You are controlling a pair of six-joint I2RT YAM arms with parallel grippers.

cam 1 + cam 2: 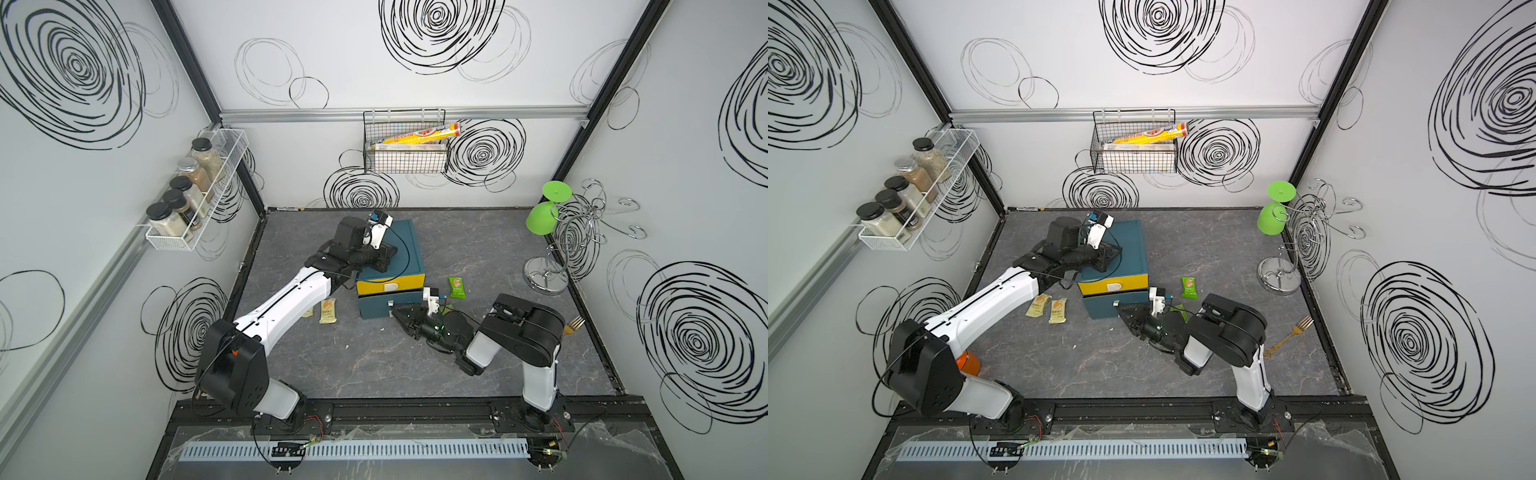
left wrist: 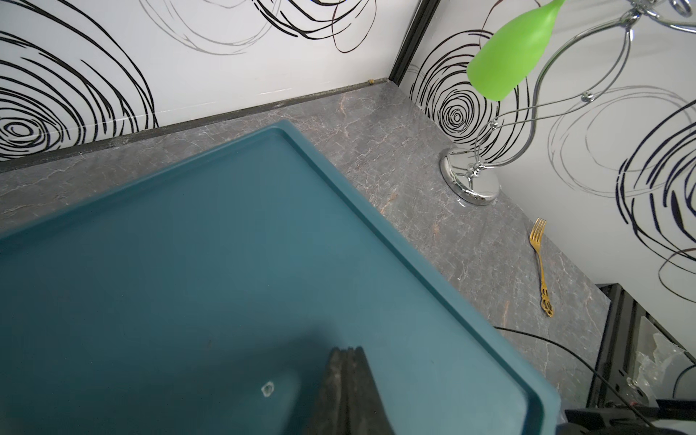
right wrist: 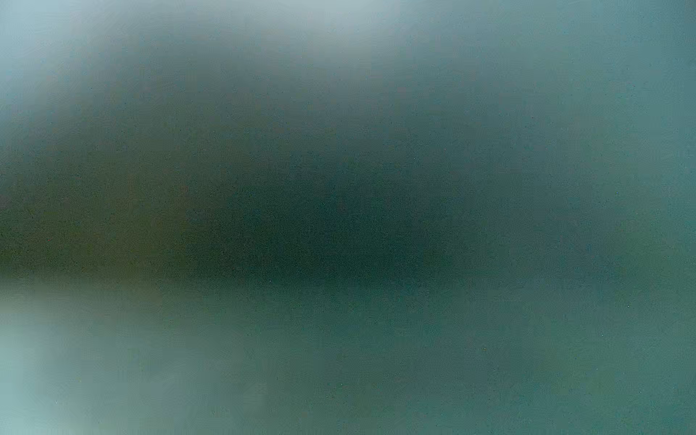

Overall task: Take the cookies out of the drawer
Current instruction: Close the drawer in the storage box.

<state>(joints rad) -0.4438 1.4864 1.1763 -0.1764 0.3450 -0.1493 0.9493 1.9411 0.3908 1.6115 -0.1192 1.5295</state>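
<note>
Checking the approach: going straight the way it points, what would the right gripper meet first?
Most likely the front of the lower teal drawer: the right gripper points at it from close by, and its wrist view is teal blur. Contact unclear.

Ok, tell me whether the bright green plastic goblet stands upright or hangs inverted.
Inverted: the green goblet hangs bowl-down, foot uppermost, from the chrome wire rack.

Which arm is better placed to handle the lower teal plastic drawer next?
The right arm: its jaws sit at the front of that teal drawer. The left arm's jaws rest shut on the teal cabinet top, farther back.
</note>
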